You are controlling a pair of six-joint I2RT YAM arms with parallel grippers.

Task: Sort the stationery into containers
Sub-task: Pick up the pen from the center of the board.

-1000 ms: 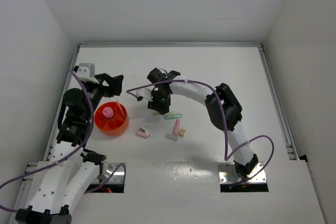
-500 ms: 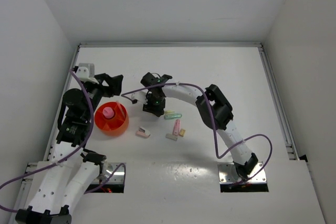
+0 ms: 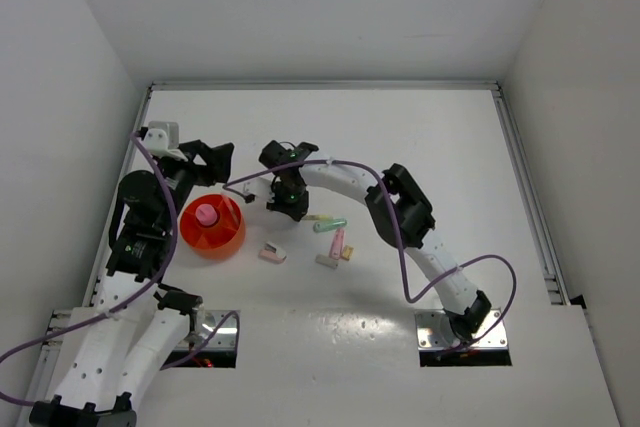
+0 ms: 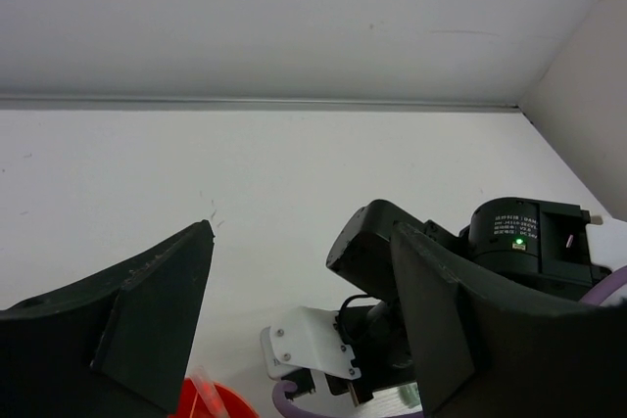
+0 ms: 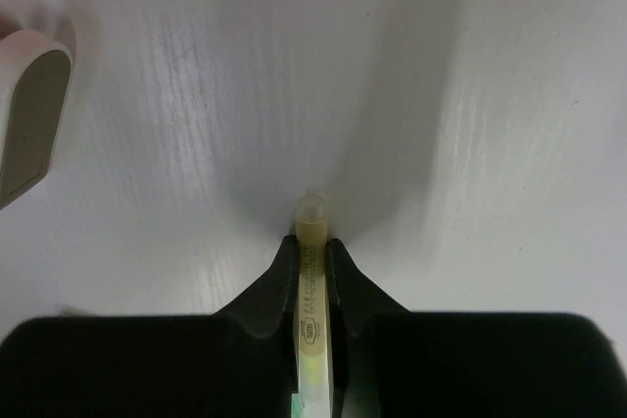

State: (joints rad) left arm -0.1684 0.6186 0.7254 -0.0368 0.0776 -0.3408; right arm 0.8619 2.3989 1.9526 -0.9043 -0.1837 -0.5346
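Top external: the right arm (image 3: 335,172) reaches down just right of the orange bowl (image 3: 186,232). Left wrist: the left fingers (image 4: 147,310) stand apart, empty, over the bowl's far rim. Right wrist: the right fingers (image 5: 277,276) are clamped on the yellow-green pen (image 5: 312,227) at the counter (image 5: 509,95). Lift it clear and level, then release only over the bowl.

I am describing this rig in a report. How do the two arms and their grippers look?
The left arm and right arm have white links and bulky black joints, with a purple cable along each. The left gripper and right gripper have black wedge-shaped fingers. A green light glows on the right wrist beside a small printed label.
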